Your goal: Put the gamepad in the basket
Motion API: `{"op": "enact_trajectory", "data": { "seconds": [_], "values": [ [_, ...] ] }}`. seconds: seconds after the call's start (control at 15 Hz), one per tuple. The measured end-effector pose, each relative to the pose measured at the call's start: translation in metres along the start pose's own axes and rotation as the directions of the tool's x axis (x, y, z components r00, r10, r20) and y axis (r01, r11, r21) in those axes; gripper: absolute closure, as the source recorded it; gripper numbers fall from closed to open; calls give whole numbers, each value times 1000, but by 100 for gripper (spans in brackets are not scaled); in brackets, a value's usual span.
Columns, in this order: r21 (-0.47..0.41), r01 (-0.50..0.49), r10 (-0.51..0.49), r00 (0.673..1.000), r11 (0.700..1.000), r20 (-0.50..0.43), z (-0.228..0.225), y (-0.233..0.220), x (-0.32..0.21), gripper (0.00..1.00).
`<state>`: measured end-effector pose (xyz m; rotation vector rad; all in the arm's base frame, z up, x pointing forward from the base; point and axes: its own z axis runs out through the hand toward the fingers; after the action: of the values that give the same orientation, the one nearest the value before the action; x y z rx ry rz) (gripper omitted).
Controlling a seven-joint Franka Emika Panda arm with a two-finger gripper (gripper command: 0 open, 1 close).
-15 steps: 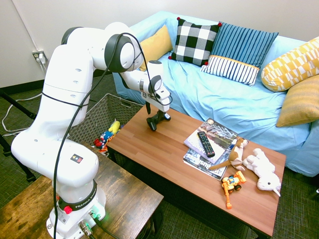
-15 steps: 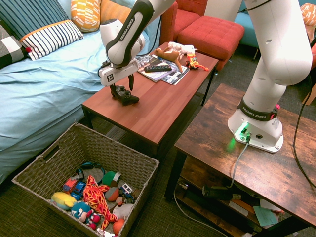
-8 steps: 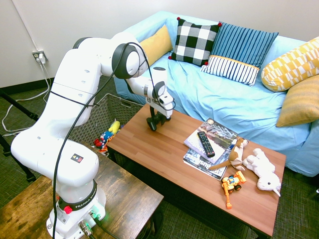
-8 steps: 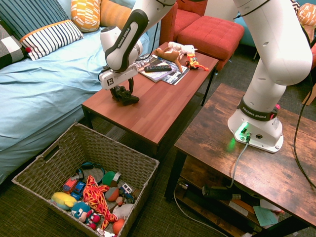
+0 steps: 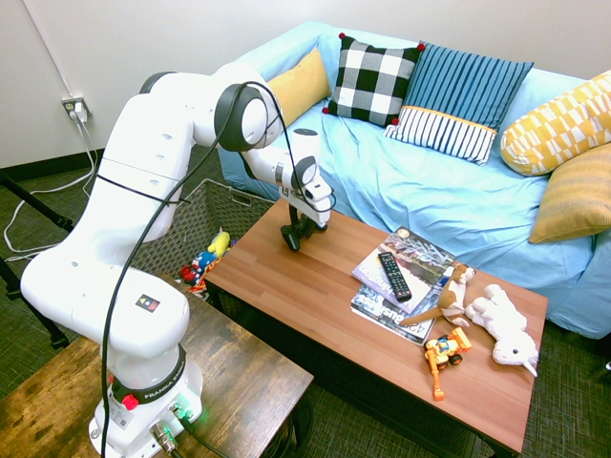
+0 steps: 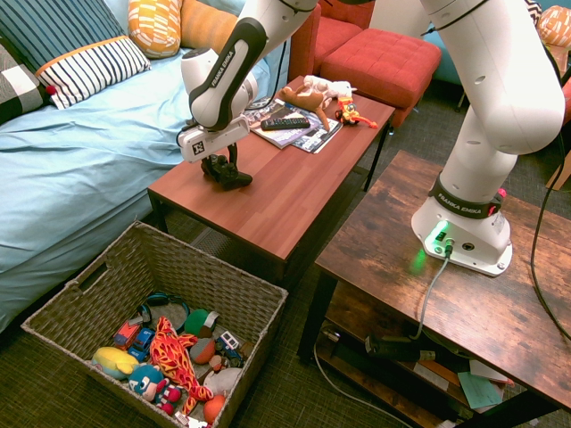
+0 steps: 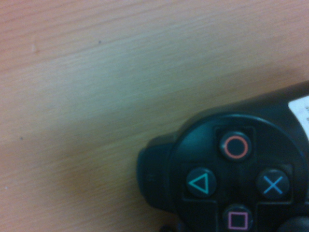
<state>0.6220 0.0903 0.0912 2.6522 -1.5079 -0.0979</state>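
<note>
- Starting with the first exterior view: showing the hand pointing straight down at the far left corner of the worktop, low over the wood.
- Closing, still wide open, around the gamepad, which is lying on the worktop under the hand, small and black, only partly showing.
- Sitting on the floor just past the worktop's left end, the basket, with bright toys inside; gamepad lying outside it.
- Lying well to the right of the gamepad, a black remote on a stack of magazines, then a brown plush animal, a white plush animal and an orange toy digger.
- Running along the far side of the worktop, a light blue sofa.
- Moving to the second exterior view: showing the hand coming down from above, its two dark fingers standing wide apart, one on each side of the gamepad's body.
- Resting on the wood near the worktop's sofa-side edge, the gamepad, horns pointing toward the near end.
- Standing on the floor in front of the worktop's near end, the basket, apart from the gamepad and below it.
- Moving to the wrist view: showing the gamepad from close by against pale wood grain, its four round buttons carrying a circle, a triangle, a cross and a square.
- Showing a pale patch at the picture's edge on the black shell.
</note>
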Motion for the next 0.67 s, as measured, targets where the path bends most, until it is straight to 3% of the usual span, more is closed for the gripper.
{"op": "enact_trajectory", "data": {
  "seconds": [0.4,0.67],
  "values": [
    [39,36,-36,999,999,7,-12,1,-3,100],
    [95,84,-83,996,992,-10,-67,6,-24,100]
  ]
}}
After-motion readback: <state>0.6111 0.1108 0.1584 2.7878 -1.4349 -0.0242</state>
